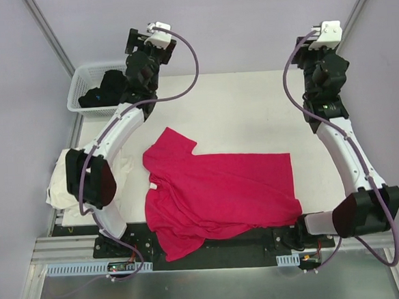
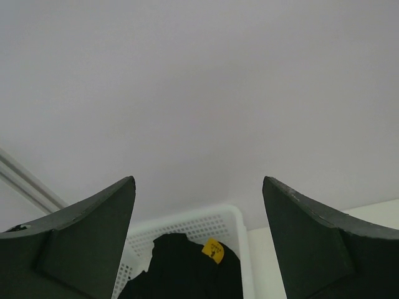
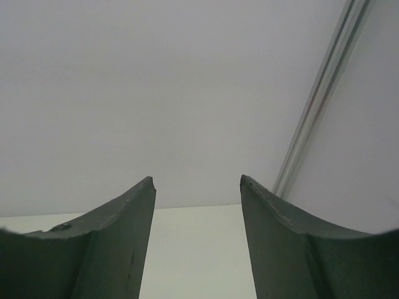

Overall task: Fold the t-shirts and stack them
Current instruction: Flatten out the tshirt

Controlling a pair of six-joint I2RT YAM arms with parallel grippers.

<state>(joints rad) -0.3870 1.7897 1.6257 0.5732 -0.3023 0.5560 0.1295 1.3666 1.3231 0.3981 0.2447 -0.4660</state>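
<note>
The magenta-red t-shirt point(image 1: 219, 189) lies spread and wrinkled on the table's near middle, one sleeve pointing to the back left and its lower left part hanging over the front edge. The cream-white t-shirt point(image 1: 59, 178) lies bunched at the table's left edge, partly under the left arm. My left gripper point(image 1: 140, 54) is raised at the back left, far from both shirts; its wrist view shows it open and empty point(image 2: 198, 187). My right gripper point(image 1: 320, 59) is raised at the back right, also open and empty point(image 3: 197, 182).
A white lattice basket point(image 1: 84, 81) stands at the back left corner with a black cloth point(image 1: 106, 87) in it. The left wrist view shows the basket's rim point(image 2: 187, 219), the black cloth point(image 2: 181, 268) and a yellow tag point(image 2: 214, 250). Frame posts stand at both back corners.
</note>
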